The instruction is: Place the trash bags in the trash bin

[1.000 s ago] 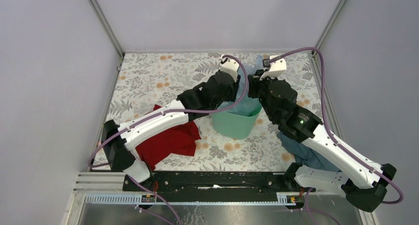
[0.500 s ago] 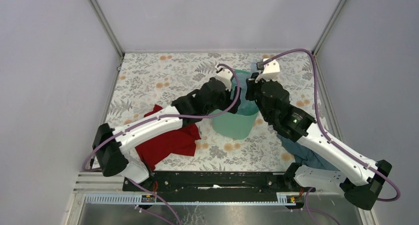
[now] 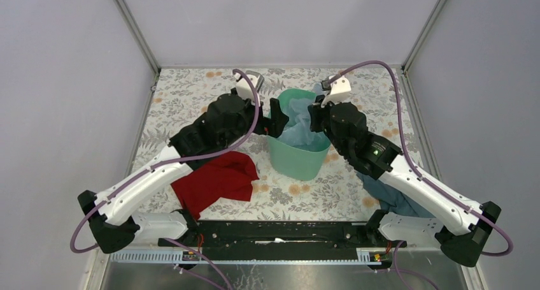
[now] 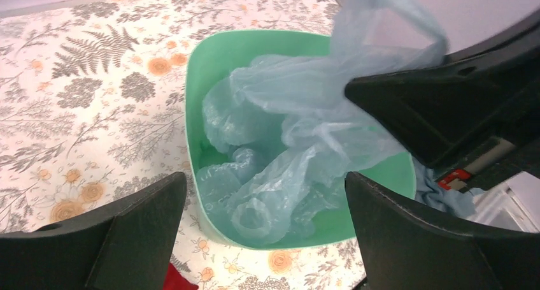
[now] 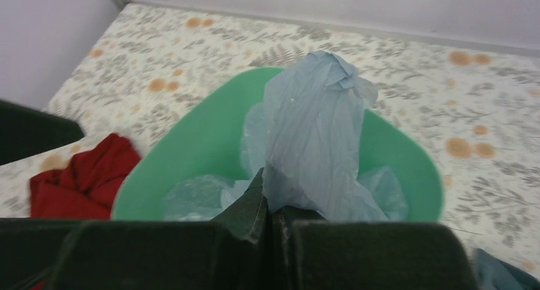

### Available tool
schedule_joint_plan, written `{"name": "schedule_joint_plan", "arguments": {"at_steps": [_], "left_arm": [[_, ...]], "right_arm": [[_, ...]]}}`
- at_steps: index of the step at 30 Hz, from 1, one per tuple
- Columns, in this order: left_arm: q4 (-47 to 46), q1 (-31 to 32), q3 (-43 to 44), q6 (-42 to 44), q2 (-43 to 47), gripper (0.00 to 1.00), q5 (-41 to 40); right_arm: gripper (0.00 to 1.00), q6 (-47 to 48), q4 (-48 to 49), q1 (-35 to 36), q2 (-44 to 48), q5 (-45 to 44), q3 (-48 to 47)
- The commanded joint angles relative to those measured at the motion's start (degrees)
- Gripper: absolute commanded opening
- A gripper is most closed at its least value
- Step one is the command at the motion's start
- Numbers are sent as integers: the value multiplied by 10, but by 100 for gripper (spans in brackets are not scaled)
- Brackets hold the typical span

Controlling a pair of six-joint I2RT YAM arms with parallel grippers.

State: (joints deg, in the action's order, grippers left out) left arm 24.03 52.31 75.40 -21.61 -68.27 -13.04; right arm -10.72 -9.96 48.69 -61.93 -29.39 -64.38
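The trash bin [image 3: 294,164] is a mint-green plastic tub with a rounded-square rim, narrowing toward its base, and it stands upright about mid-table, between the two arms. A pale blue, see-through trash bag [image 3: 298,127] lies crumpled inside it, with part of the film rising above the rim on the right side. The right gripper [image 3: 313,121] hangs just over that side of the rim, its jaws pressed together on the raised part of the bag. The left gripper [image 3: 274,116] sits at the bin's left edge with its jaws spread wide and nothing between them. On the flower-patterned table [image 3: 191,99], a red cloth [image 3: 216,181] lies near the bin on the left, partly under the left arm, and a blue cloth [image 3: 395,197] lies on the right, largely covered by the right arm. The left wrist view looks down between the wide fingers [image 4: 127,232] into the bin, showing loose folds of the bag reaching the bottom. The right wrist view shows the film standing up in a peak from the closed fingertips [image 5: 255,204], a pinch the overhead view hides.
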Motion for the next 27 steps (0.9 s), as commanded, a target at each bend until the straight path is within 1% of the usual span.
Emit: {"name": "schedule_joint_plan", "arguments": {"at_steps": [1,3,5,9,10,13,14,19,22,24,25,27], "left_arm": [[-46,-15,-1,12,31,99,116],[-87,-17,-24,12,41,99,165],[-123,-17,-47,10,48,98,194],[-145,-20,-68,9,55,96,194],[-148,-23,-71,11,56,93,194],[-149,-35,-78,14,56,80,198],[-151,-39,-80,13,57,78,196],[-145,-54,-72,4,45,74,161],[-158,-58,-61,-1,20,78,203],[-172,-58,-56,-9,3,77,224],[-173,-58,-54,-12,-4,75,225],[-173,-59,-48,-18,-15,66,214]], "right_arm": [[2,-49,-22,-3,-23,109,-67],[1,-71,-46,-3,-48,144,-105],[0,-91,-77,-4,-71,156,-143],[0,-123,-109,-5,-86,157,-187],[0,-130,-113,-5,-86,158,-192],[0,-141,-116,-5,-80,164,-194],[0,-143,-117,-4,-78,162,-193],[0,-142,-119,-5,-71,156,-187],[0,-141,-117,-5,-72,151,-187],[0,-141,-115,-5,-73,151,-189],[0,-141,-113,-5,-73,152,-190],[1,-139,-112,-5,-72,153,-193]]}}
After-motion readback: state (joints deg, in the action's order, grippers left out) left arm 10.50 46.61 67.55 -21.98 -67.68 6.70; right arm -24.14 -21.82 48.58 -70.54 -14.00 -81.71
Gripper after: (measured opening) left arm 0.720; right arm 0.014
